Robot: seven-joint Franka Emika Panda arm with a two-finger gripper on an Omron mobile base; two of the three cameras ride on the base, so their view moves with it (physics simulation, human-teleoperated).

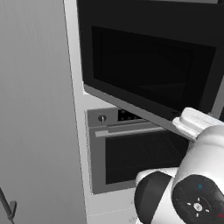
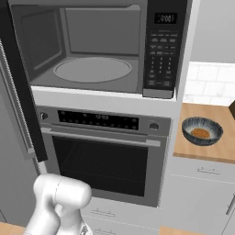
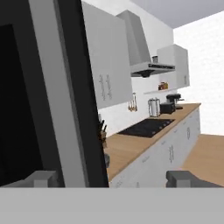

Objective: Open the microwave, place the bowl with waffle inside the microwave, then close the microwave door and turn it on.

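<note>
The microwave [image 2: 160,50] stands open, and its grey cavity holds a round turntable [image 2: 92,69]. The microwave door [image 1: 148,65] is swung out to the left, black with a dark glass window. In the hand view the door's edge [image 3: 81,87] and a grey bar [image 3: 48,87] rise close on the left. My gripper [image 3: 113,179] is open, its fingertips [image 3: 183,178] wide apart with nothing held. My white hand [image 1: 194,122] sits by the door's lower right edge. The bowl with waffle [image 2: 202,131] rests on the wooden counter [image 2: 220,151] to the right.
A grey oven [image 2: 101,151] with a horizontal handle sits below the microwave. White drawers [image 2: 202,183] are under the counter. The hand view looks along a long counter [image 3: 131,148] with a black cooktop [image 3: 146,127], a hood and wall cabinets [image 3: 107,74].
</note>
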